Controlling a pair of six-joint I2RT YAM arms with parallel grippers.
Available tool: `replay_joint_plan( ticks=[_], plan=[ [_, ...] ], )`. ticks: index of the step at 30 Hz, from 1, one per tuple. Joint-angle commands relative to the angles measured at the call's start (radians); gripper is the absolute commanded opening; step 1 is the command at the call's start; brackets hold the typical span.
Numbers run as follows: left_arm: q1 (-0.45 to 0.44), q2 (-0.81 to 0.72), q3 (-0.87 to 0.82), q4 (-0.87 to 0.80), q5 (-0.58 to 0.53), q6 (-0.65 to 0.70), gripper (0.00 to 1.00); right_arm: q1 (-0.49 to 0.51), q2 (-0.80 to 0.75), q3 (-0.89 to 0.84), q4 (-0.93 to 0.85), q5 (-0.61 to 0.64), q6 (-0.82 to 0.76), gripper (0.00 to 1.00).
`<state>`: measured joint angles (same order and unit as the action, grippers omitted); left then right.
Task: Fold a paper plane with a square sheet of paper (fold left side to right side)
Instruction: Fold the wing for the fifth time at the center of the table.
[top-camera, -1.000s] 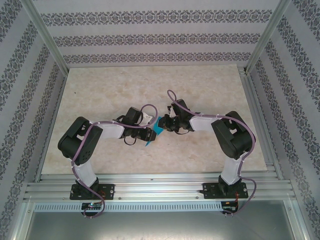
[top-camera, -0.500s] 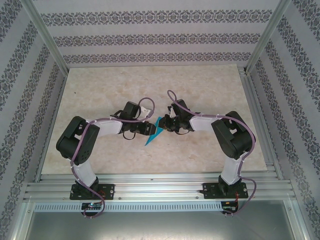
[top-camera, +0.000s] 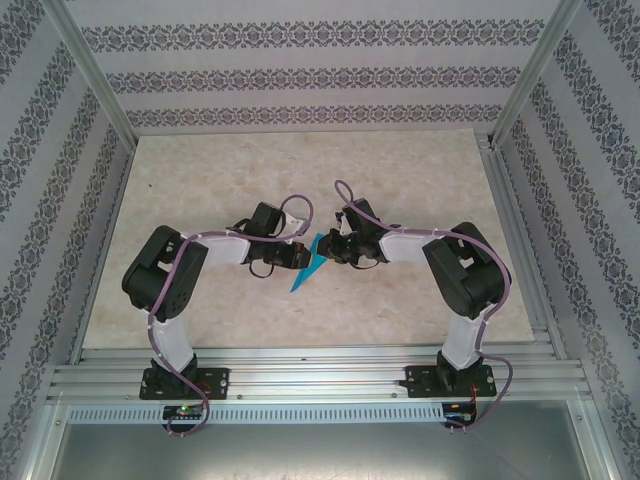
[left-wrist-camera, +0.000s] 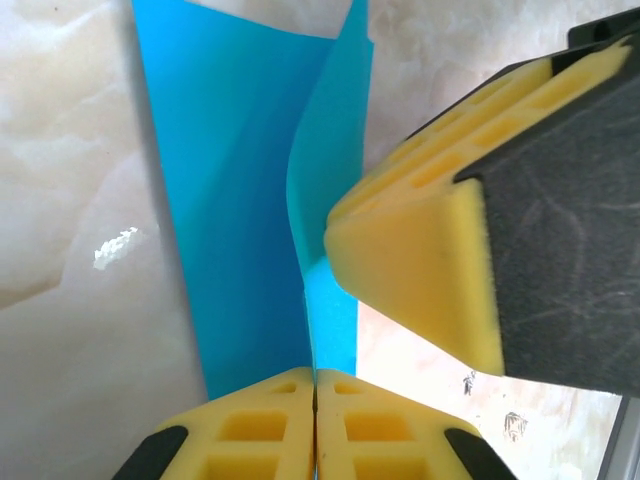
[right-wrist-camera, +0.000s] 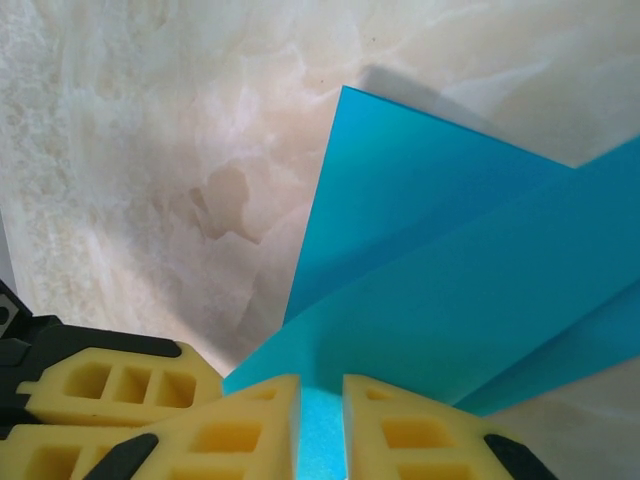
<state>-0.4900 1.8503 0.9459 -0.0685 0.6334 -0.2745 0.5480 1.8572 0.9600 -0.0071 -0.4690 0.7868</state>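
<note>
On the marbled table (top-camera: 200, 180), a folded cyan paper sheet (top-camera: 306, 267) sits centrally. The left gripper (left-wrist-camera: 315, 382) clamps its left side; the right gripper (right-wrist-camera: 320, 395) pinches its right side.

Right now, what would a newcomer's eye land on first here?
The bright cyan-blue sheet of paper stands out first. It is part-folded to a point and sits mid-table between the two arms, against the pale marbled table. Both yellow-padded hands pinch it from opposite sides: the left hand is shut on one edge, and the right hand has paper between its pads.
</note>
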Motion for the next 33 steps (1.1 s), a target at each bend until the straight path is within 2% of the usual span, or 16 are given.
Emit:
replay_joint_plan(
  ticks=[1, 16, 33],
  plan=[
    [0.014, 0.025, 0.037, -0.002, -0.013, 0.003, 0.09, 0.000, 0.006, 0.019, -0.008, 0.020, -0.017, 0.19],
    [0.033, 0.074, 0.051, 0.015, -0.008, 0.010, 0.08, -0.004, -0.006, 0.019, -0.024, 0.024, -0.031, 0.19],
    [0.038, 0.102, 0.041, 0.031, -0.009, 0.011, 0.06, 0.020, 0.023, 0.037, 0.025, 0.007, 0.005, 0.13]
  ],
)
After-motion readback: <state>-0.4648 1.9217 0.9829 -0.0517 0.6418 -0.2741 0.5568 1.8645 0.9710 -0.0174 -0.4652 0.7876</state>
